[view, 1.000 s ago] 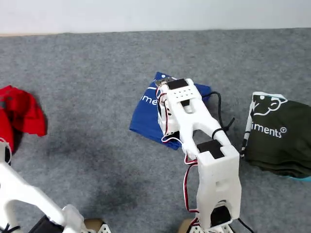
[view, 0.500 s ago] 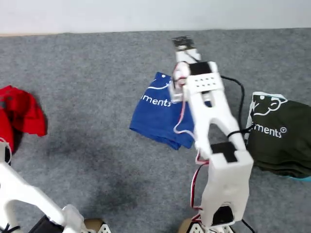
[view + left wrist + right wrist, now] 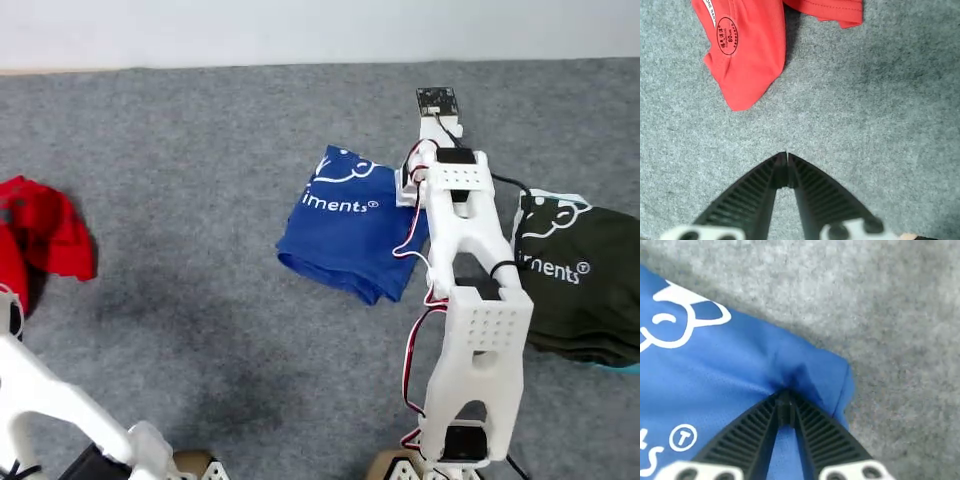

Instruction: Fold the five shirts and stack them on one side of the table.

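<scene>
Currently my right gripper point(image 3: 785, 410) is shut and empty, pressing on the blue shirt point(image 3: 715, 375) near its corner; shirt lies mid-table. Left gripper point(image 3: 787, 162) closed, empty, red shirt point(image 3: 750, 55) just ahead, apart.

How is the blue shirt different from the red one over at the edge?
The blue shirt lies folded near the middle of the grey table; the red shirt sits crumpled at its edge. The right gripper is shut and empty, pressing on the blue shirt's corner; the red shirt is untouched, with the left gripper shut over bare table nearby. Both rest on that table.
</scene>
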Controlling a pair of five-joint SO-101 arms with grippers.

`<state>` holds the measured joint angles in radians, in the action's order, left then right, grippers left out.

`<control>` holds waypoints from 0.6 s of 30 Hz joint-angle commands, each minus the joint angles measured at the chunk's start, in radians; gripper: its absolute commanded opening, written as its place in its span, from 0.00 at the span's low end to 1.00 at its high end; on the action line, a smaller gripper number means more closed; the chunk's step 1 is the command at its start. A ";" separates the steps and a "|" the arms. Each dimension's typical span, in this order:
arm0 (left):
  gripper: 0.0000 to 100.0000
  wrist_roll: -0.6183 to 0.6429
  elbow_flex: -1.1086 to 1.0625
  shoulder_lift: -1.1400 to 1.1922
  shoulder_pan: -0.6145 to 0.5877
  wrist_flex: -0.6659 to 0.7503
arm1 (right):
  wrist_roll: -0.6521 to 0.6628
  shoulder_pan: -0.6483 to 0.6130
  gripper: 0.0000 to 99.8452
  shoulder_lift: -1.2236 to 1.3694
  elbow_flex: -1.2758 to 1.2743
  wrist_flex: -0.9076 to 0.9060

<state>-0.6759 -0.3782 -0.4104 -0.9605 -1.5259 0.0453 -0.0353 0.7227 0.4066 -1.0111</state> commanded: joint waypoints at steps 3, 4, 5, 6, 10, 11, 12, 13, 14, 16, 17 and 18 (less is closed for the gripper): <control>0.01 0.002 0.005 -0.035 0.000 -0.008 | 0.005 -0.028 0.01 -0.140 0.048 -0.087; 0.01 0.002 0.005 -0.035 0.000 -0.008 | 0.005 -0.044 0.01 -0.168 0.049 -0.101; 0.01 0.002 0.005 -0.035 0.000 -0.008 | 0.005 -0.059 0.01 -0.196 0.049 -0.114; 0.01 0.002 0.005 -0.035 0.000 -0.008 | 0.005 -0.073 0.01 -0.222 0.049 -0.131; 0.01 0.002 0.005 -0.035 -0.002 -0.008 | -0.091 -0.120 0.01 -0.285 0.049 -0.216; 0.01 0.002 0.005 -0.035 -0.002 -0.008 | -0.141 -0.130 0.01 -0.292 0.049 -0.246; 0.01 0.002 0.005 -0.035 -0.002 -0.008 | -0.193 -0.139 0.01 -0.298 0.049 -0.283; 0.01 0.002 0.005 -0.035 -0.002 -0.008 | -0.241 -0.147 0.03 -0.305 0.049 -0.321; 0.01 0.002 0.005 -0.035 -0.002 -0.008 | -0.290 -0.156 0.06 -0.305 0.049 -0.361; 0.01 0.002 0.005 -0.034 -0.002 -0.008 | -0.407 -0.174 0.14 -0.298 0.049 -0.429; 0.01 0.002 0.005 -0.034 -0.002 -0.008 | -0.479 -0.182 0.19 -0.295 0.043 -0.447; 0.01 0.002 0.005 -0.034 -0.002 -0.008 | -0.554 -0.183 0.24 -0.288 0.040 -0.456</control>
<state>-0.6759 -0.3782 -0.4104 -0.9605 -1.5259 -0.3214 -0.1995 0.4864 0.4127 -1.4177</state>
